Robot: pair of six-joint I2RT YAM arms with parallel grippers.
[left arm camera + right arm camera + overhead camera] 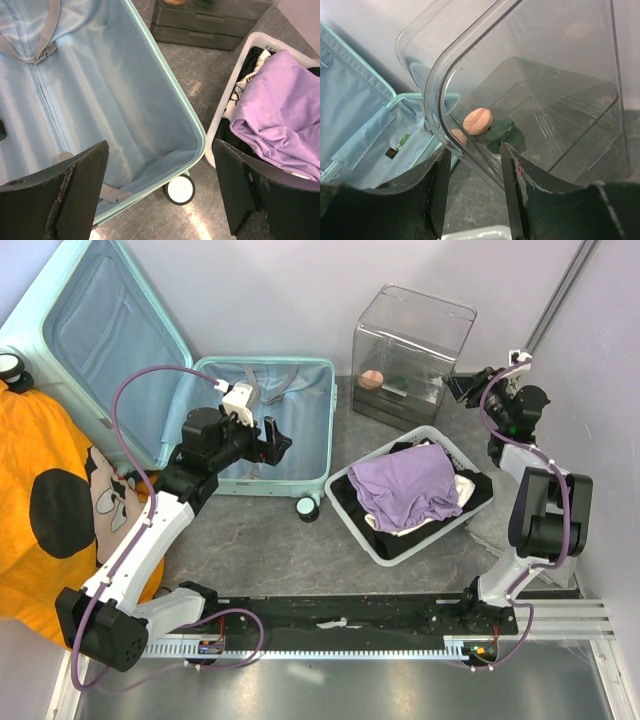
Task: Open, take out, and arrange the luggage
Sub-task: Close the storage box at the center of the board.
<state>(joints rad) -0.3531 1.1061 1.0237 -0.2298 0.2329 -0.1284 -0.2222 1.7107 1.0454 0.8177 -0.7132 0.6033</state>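
The mint suitcase lies open. Its lid (100, 330) leans on the wall at the back left and its base shell (300, 420) lies flat on the floor. The pale blue lining (100, 90) holds grey straps (47, 35) and a small green-and-black thing. A black-and-white wheel (180, 189) shows at the base's near right corner. My left gripper (272, 440) hovers over the base's near right part, open and empty; in the left wrist view (160, 200) its jaws stand wide apart. My right gripper (462, 387) is half open and empty beside the clear box's right side; in the right wrist view (472, 195) it faces the box's corner.
A white mesh basket (338, 488) to the right of the suitcase holds a purple garment (405, 485) over black and white clothes. The clear box (415, 350) at the back holds a peach round thing (478, 120) and a dark green thing (502, 132). Orange printed fabric (40, 500) lies at left.
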